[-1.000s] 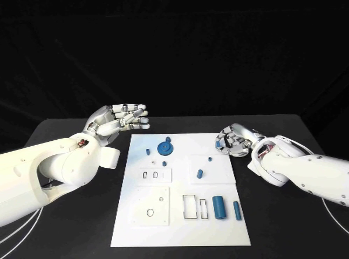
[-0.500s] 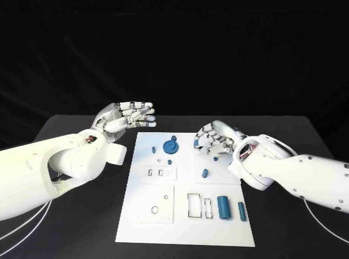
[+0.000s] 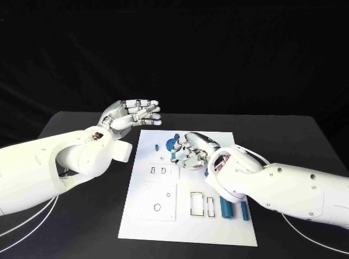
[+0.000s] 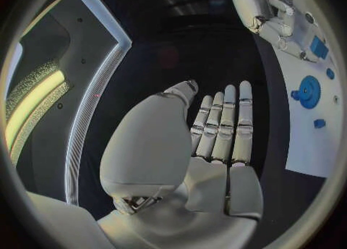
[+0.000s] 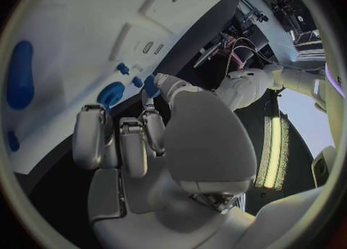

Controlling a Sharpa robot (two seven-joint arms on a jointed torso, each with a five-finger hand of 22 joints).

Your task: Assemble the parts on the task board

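Over the left side of the black surface [image 3: 81,216], beside the board's far-left corner, your left hand [image 3: 133,114] hung in the air with its fingers stretched out side by side and nothing in it; the left wrist view showed the palm [image 4: 217,145] flat and bare, clear of the board. Just right of that hand lay the white board [image 3: 163,216], running lengthwise away from you. On its far end sat a blue gear [image 3: 172,144], with a small blue peg [image 3: 155,146] left of it; the left wrist view showed the same gear [image 4: 310,91] with a small blue piece [image 4: 320,123] near it. Nearer to you the board carried a raised plate with two small slots [image 3: 158,170], then a larger plate with an oval hole [image 3: 157,200], and to the right of that two upright rectangular slots [image 3: 199,204].

Your right hand [image 3: 191,151] was over the board's far middle, just right of the gear, its fingers curled downward towards the board. In the right wrist view a small blue part [image 5: 151,85] sat at the tip of the thumb, but you could not tell from these views whether the hand pinched it or only touched it. Farther right, near the board's right edge, two blue cylinders [image 3: 232,209] lay side by side, partly hidden under your right forearm.
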